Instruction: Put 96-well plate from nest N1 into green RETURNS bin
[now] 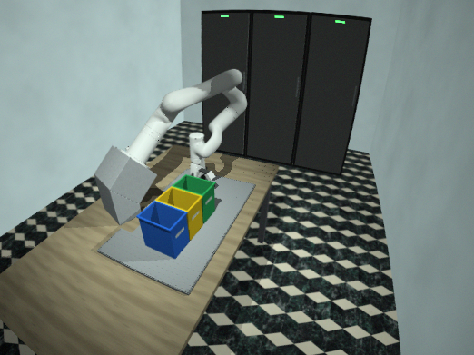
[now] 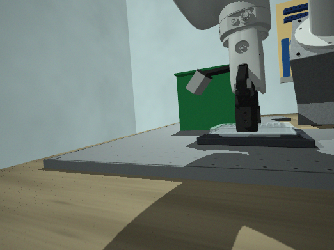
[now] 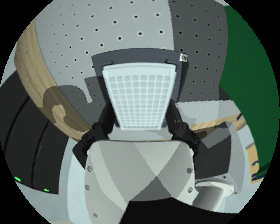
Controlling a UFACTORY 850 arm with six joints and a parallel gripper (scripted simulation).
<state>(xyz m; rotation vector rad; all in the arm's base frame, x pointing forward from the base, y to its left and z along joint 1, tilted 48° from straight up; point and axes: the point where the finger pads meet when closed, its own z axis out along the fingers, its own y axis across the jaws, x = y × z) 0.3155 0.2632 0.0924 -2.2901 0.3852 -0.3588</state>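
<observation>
The clear 96-well plate lies in the dark plate nest on the grey mat; it also shows in the exterior view. My gripper is down over the plate, its black fingers on the plate's two long sides, shut on it. The plate still rests in the nest. In the exterior view the near finger hides the plate's middle. The green bin stands just beside the nest; it shows behind the gripper in the exterior view.
A yellow bin and a blue bin stand in a row with the green one. The arm's grey base block sits at the mat's left. Dark cabinets stand behind the table.
</observation>
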